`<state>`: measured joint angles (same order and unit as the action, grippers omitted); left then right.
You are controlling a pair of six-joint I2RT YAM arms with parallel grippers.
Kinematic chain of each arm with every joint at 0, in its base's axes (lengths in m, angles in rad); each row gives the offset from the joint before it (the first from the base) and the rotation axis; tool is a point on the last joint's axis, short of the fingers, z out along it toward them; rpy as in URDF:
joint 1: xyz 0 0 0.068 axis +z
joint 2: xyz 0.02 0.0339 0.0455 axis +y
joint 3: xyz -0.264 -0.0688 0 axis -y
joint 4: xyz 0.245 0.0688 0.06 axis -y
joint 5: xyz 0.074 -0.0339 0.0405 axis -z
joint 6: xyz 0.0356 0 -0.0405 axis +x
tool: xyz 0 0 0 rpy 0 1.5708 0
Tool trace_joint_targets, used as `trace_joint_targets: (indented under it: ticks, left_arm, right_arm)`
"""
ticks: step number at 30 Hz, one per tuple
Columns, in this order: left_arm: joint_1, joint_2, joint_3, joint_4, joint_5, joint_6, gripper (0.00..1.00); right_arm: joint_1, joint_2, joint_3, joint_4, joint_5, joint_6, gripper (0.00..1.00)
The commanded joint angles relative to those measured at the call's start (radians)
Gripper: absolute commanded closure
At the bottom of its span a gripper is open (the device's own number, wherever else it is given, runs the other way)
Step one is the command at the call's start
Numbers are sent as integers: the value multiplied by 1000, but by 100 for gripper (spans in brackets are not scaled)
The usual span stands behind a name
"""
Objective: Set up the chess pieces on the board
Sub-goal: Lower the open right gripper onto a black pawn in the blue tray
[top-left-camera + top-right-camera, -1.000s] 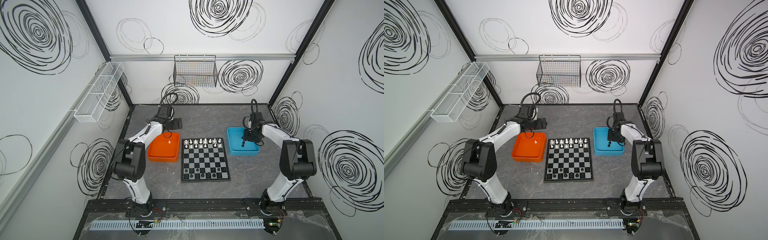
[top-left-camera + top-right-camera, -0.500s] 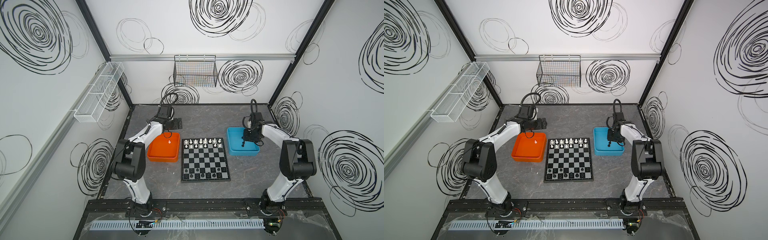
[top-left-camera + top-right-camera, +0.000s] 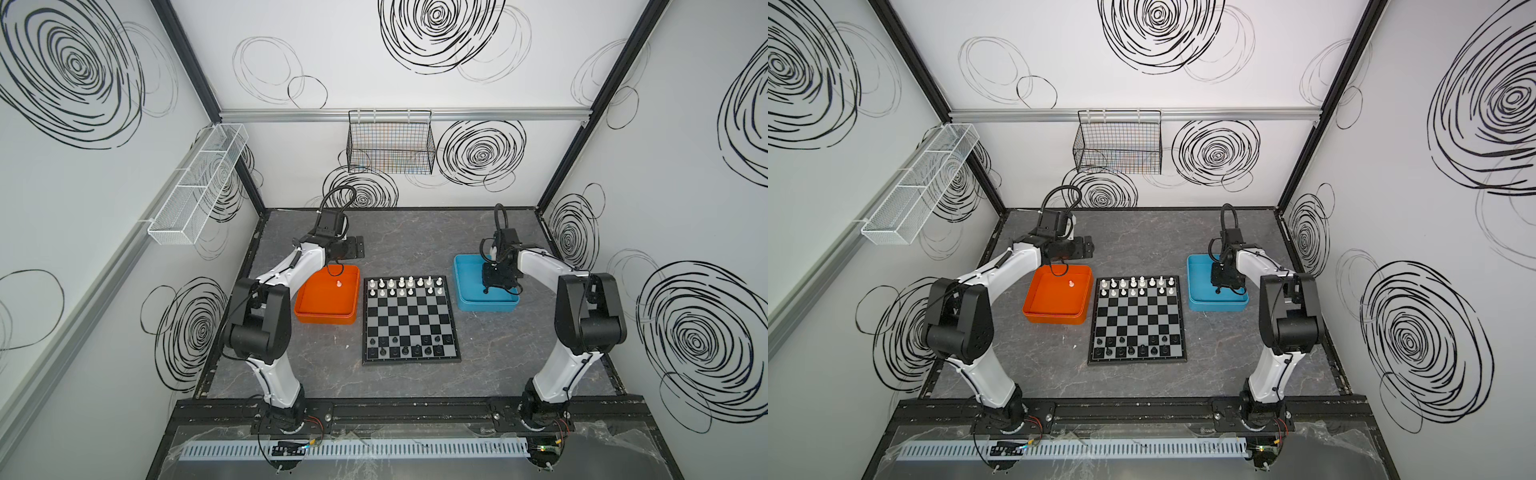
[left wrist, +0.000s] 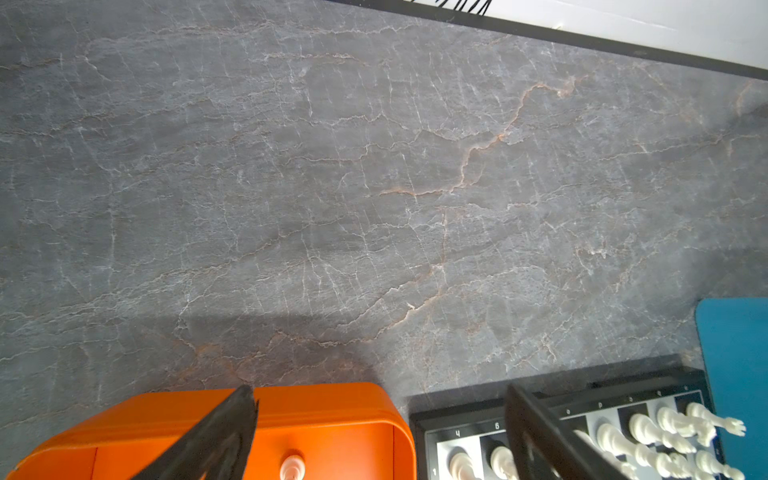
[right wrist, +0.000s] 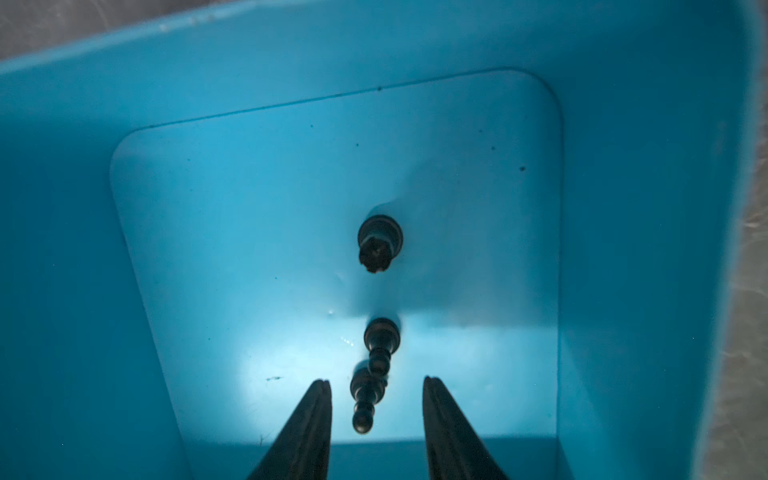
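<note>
Chess pawn (image 5: pixel 363 399), knobbed black, sits between right tool's (image 5: pixel 375 380) parted jaws; left tool (image 4: pixel 379 388) spread.

The board (image 3: pixel 409 320) lies in the middle of the table (image 3: pixel 415 237). A far set (image 3: pixel 405 286) of chess pieces stands in its two far rows, a near set (image 3: pixel 409 345) in its two near rows. The left tray (image 3: pixel 328 318) sits just left of the board's far half, with a lone piece (image 3: pixel 339 284) in it. The right tray (image 3: pixel 469 299) sits right of the board's far corner, a little apart. It has three pieces (image 5: pixel 379 243) in it. The right gripper (image 5: pixel 376 380) reaches into it, one piece between its fingers and touching neither. The left gripper (image 4: pixel 379 388) hangs over the left tray's far edge. A wire basket (image 3: pixel 390 143) hangs on the far wall, a mesh shelf (image 3: pixel 199 183) on the left wall.
</note>
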<state>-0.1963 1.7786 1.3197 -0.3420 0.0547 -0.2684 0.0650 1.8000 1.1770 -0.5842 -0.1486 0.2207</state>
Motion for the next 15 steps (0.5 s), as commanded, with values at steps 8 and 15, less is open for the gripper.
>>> trace_joint_targets:
  ticks: [8, 15]
  left_arm:
    - [11, -27, -4, 7, -1, 13, 4]
    - [17, -24, -2, 5, 0, 12, 4]
  right_arm:
    - [8, 35, 35, 7, 17, 4, 66]
    - [9, 44, 32, 6, 20, 5, 70]
